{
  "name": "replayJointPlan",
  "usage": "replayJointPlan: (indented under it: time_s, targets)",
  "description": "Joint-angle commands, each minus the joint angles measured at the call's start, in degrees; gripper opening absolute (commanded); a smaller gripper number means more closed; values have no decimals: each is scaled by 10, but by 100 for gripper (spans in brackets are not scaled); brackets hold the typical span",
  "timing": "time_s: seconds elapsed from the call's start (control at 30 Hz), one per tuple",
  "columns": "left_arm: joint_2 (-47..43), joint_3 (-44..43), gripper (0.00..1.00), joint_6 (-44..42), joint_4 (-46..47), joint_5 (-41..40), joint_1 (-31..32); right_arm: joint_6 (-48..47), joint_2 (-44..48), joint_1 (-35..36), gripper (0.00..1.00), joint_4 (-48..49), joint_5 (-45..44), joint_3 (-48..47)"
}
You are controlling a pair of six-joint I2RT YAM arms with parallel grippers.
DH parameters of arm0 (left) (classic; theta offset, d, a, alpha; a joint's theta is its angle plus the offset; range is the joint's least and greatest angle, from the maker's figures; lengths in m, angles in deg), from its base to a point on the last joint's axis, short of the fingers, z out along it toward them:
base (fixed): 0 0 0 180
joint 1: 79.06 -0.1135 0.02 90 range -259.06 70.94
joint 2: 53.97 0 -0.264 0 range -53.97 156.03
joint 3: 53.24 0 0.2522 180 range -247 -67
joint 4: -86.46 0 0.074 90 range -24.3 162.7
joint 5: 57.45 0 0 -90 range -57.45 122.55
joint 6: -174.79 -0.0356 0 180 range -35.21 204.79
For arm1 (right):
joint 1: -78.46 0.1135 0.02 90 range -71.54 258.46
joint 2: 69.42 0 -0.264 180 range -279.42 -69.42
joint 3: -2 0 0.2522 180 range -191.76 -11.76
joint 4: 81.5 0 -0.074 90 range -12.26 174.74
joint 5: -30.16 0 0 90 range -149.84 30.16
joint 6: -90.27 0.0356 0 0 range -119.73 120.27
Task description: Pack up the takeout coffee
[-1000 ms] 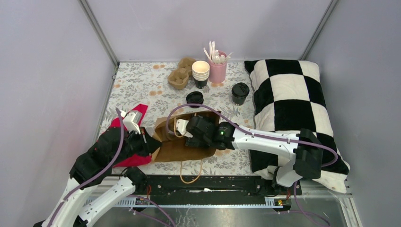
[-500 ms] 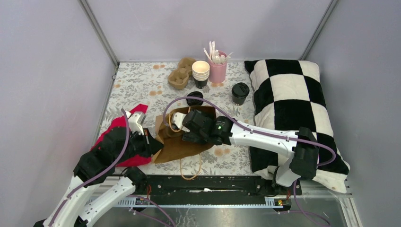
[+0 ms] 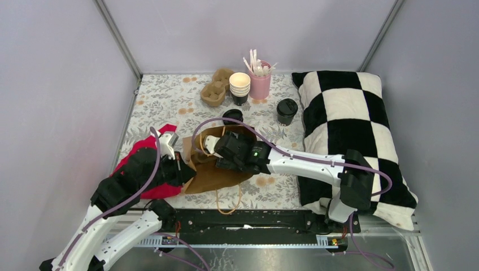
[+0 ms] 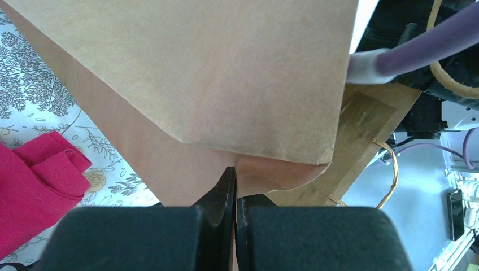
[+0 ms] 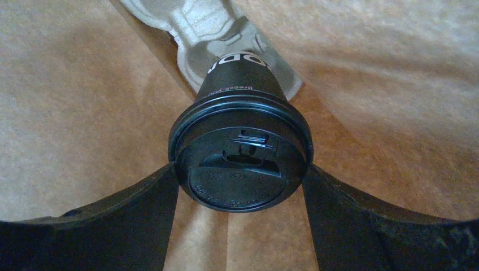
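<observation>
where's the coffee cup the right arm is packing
In the right wrist view, the takeout coffee is inside the brown paper bag, held at its lid by the right gripper, with its base at the pulp carrier.

Bag: brown kraft paper, matt, faintly fibrous.
Handle: twisted paper cord, tan.
Cup: black paper, low sheen, pale print.
Lid: black plastic, glossy, embossed (light catches the sip-hole edge).
Carrier: grey moulded pulp, rough and dull.
Cloth: red fabric, soft, matt.
Table cover: floral-printed sheet, flat finish (cloth or vinyl, cannot tell).
Pillow: black-and-white plush, fuzzy nap.
Posts: bare metal, satin.
</observation>
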Motion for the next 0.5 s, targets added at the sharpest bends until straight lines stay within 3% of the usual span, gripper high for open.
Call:
replayJointPlan:
  time_s: [0.0,0.2,0.47]
  targets:
    - [21,-26,0,-16,-6,12,1,-14,-15,-6,59,75,-12,9]
    - [29,-47,0,-17,-8,18,0,-2,-4,-6,59,81,-3,9]
    - [39,-71,0,-16,-17,89,0,4,53,-6,59,36,25,35]
